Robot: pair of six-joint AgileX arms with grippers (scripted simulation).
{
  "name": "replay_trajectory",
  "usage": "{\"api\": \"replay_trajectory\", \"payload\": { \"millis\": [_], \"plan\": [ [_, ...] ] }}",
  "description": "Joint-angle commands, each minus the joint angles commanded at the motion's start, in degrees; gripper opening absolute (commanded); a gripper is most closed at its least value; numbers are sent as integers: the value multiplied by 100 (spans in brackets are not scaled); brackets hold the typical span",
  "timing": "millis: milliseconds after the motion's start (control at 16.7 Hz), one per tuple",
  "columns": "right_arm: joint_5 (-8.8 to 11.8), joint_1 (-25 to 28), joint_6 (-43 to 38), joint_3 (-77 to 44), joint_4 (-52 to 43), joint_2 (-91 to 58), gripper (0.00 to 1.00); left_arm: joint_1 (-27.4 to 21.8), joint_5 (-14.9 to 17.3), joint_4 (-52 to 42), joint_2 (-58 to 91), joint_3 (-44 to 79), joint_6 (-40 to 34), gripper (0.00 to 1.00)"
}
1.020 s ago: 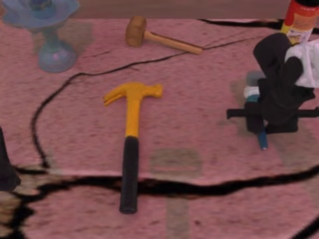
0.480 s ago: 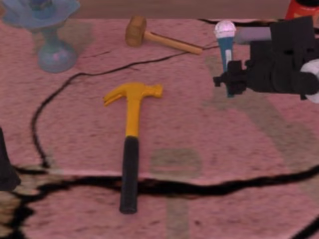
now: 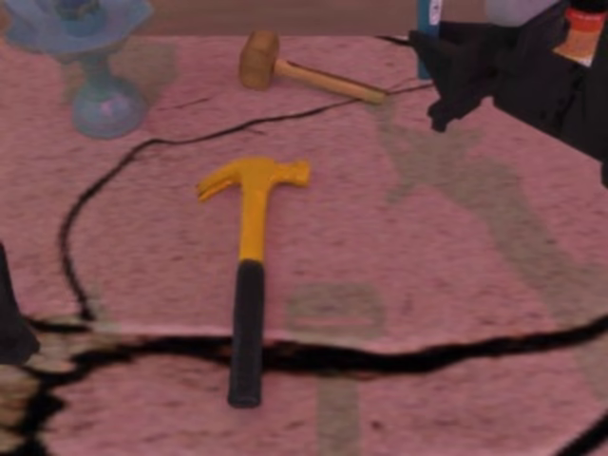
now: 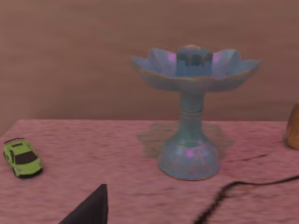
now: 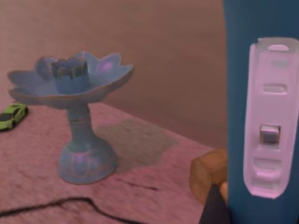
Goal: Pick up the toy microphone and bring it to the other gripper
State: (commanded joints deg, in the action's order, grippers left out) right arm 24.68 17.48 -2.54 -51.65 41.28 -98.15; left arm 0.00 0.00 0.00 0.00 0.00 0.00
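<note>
Pink cloth with black wavy lines covers the table (image 3: pixel 380 237). At the far right corner the right arm's tool (image 3: pixel 442 81) is high up, and it grips the toy microphone (image 3: pixel 427 33). Only the teal handle shows at the top edge in the top view. In the right wrist view the toy microphone's handle (image 5: pixel 243 116) fills one side, with its white button strip (image 5: pixel 270 116) facing the camera. The left arm's tool (image 3: pixel 11 318) sits at the left edge; whether it is open or closed cannot be told.

A yellow-and-black hammer (image 3: pixel 249 275) lies in the middle. A blue flower-shaped stand (image 3: pixel 90 66) is at the far left. A wooden mallet (image 3: pixel 294 71) lies near the back. A small green toy car (image 4: pixel 21 157) sits beside the stand.
</note>
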Motion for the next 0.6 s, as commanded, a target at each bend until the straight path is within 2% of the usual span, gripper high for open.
{"api": "replay_trajectory", "payload": {
  "millis": [120, 240, 480, 600],
  "plan": [
    [153, -15, 113, 134, 360, 201, 0, 0, 0, 0, 0, 0, 0, 100],
    [201, -20, 152, 179, 473, 275, 0, 0, 0, 0, 0, 0, 0, 100],
    [193, 10, 137, 152, 460, 255, 0, 0, 0, 0, 0, 0, 0, 100],
    [115, 100, 131, 192, 525, 267, 0, 0, 0, 0, 0, 0, 0, 100]
  ]
}}
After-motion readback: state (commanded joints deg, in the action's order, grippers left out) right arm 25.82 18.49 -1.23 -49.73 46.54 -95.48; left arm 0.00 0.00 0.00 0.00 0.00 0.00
